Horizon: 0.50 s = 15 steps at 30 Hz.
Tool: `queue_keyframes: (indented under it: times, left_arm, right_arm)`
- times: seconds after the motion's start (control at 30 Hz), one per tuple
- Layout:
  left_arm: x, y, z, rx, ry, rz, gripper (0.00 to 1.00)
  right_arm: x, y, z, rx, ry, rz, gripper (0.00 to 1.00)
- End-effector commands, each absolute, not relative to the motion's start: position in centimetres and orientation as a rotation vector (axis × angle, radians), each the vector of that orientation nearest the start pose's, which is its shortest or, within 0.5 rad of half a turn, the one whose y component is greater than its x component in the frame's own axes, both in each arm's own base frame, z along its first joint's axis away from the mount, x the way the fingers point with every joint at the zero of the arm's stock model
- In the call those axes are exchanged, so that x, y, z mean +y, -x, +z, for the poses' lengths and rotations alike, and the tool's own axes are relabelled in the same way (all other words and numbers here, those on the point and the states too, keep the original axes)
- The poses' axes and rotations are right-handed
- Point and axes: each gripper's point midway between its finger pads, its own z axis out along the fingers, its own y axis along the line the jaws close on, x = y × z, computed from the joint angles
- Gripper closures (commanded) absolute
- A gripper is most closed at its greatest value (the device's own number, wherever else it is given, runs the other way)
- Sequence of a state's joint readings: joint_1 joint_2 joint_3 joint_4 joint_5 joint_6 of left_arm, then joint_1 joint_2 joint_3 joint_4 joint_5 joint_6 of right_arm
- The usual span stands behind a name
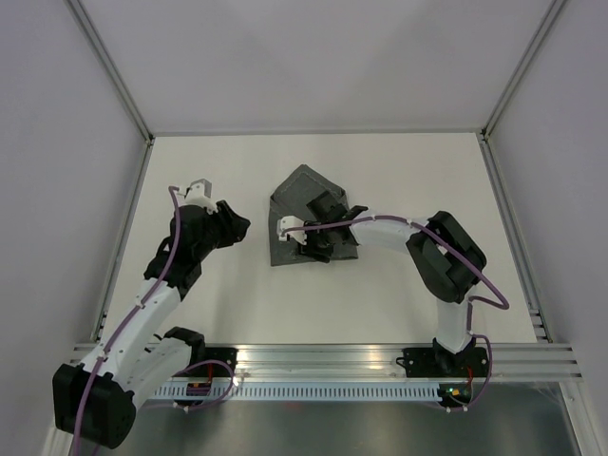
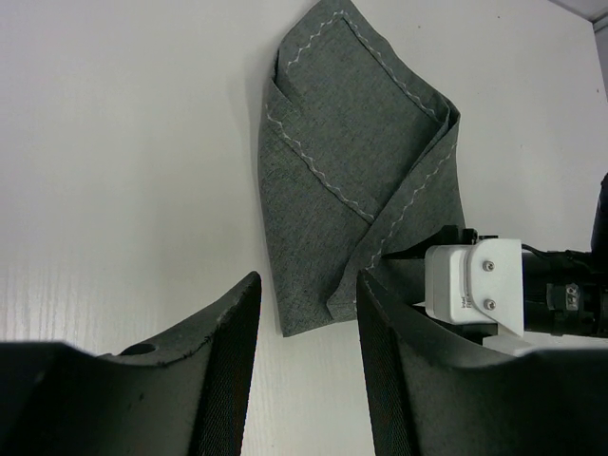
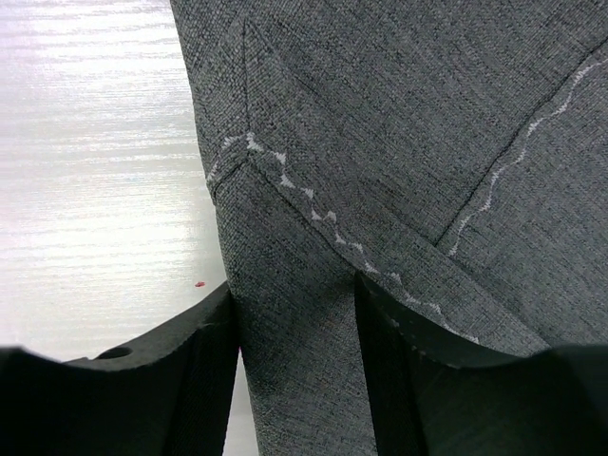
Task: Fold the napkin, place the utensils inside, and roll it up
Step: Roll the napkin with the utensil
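The dark grey napkin (image 1: 299, 204) lies folded and partly rolled in the middle of the table, its pale stitched line showing in the left wrist view (image 2: 351, 142). My right gripper (image 1: 318, 245) is down on its near right part. In the right wrist view, the right gripper (image 3: 294, 294) is closing its jaws around a rolled fold of the napkin (image 3: 380, 142). My left gripper (image 1: 237, 226) hovers left of the napkin. In the left wrist view the left gripper (image 2: 307, 285) is open and empty, just short of the napkin's near corner. The pink utensil is hidden.
The white camera block of the right wrist (image 2: 472, 280) sits at the napkin's left edge. White walls enclose the table on three sides. A metal rail (image 1: 380, 356) runs along the near edge. A tiny red speck (image 3: 199, 283) lies on the table.
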<state>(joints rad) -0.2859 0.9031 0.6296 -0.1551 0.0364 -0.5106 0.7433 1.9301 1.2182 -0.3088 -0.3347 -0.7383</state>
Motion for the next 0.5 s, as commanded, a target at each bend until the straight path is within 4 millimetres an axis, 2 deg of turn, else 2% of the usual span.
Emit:
queue_keyframes:
  times: [0.0, 0.17, 0.3, 0.47]
  left_arm:
    - [-12.0, -29.8, 20.2, 1.968, 0.14, -0.565, 0.49]
    - [-11.9, -29.3, 20.8, 1.945, 0.138, -0.573, 0.49]
    - [-11.9, -28.9, 21.1, 1.931, 0.131, -0.584, 0.49]
    - [-12.1, -28.5, 21.1, 1.919, 0.119, -0.609, 0.5]
  right_arm:
    - [30.8, -28.8, -0.5, 1.94, 1.872, 0.441, 0.45]
    - [30.9, -28.8, -0.8, 1.974, 1.882, 0.447, 0.51]
    - [30.3, -28.2, -1.5, 2.018, 1.9, 0.443, 0.56]
    - [29.7, -27.4, -2.1, 2.061, 1.92, 0.464, 0.69]
